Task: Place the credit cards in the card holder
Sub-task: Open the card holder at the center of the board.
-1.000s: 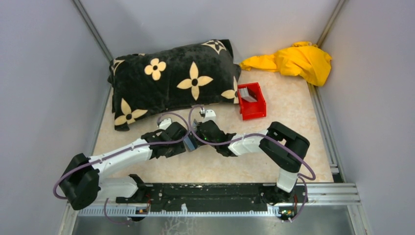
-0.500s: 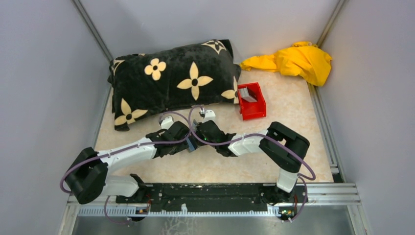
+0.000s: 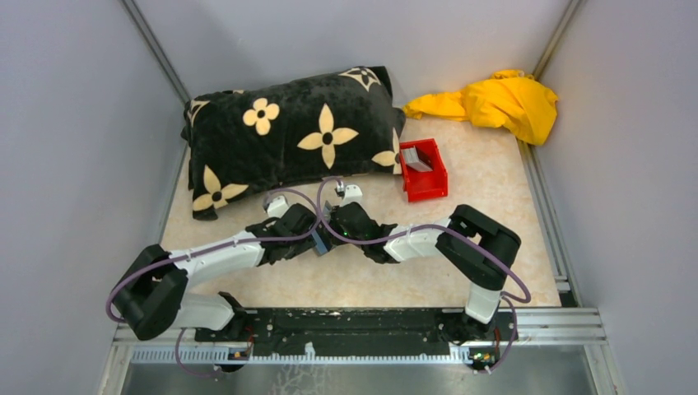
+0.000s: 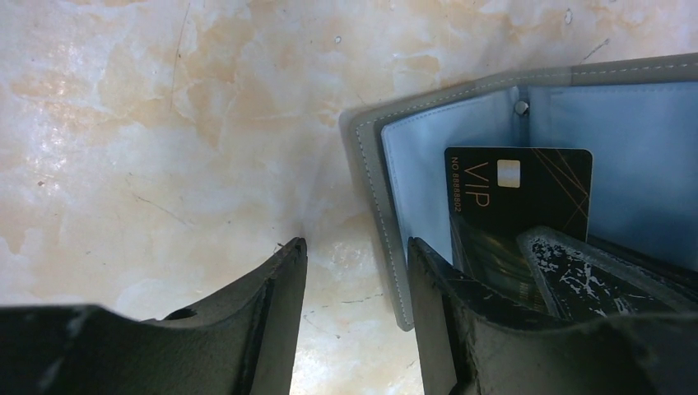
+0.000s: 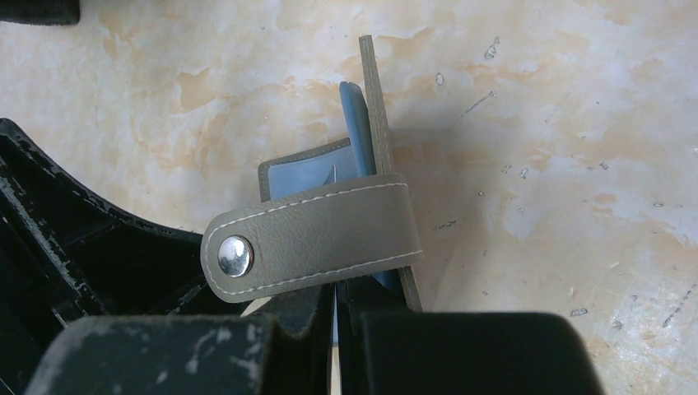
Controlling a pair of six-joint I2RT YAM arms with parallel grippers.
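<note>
The card holder (image 4: 634, 156) is found near the middle of the marbled table (image 4: 165, 123), in front of the black flowered pillow (image 3: 288, 136), where the two arms meet. It is opened out: a grey outer skin edged with pale stitching is seen, and a light blue lining inside. A black credit card (image 4: 518, 193), marked VIP in gold and bearing a small chip, is lodged against the blue lining, its lower part hidden behind dark fingers. The left gripper (image 4: 355, 251) is spread, with bare table showing between its fingers; the grey edge of the holder lies just beside one finger, and whether anything is gripped cannot be told. The right gripper (image 5: 336, 300) is pressed together on a thin panel of the holder, which is seen edge-on from that wrist. Across this panel a grey closing strap (image 5: 329, 234) with white stitching is folded, ending in a round metal snap (image 5: 234, 255). More credit cards (image 3: 416, 158), grey, are stacked in the red bin (image 3: 428, 185) well to the right. A yellow cloth (image 3: 494, 103) is bunched in the far right corner.
</note>
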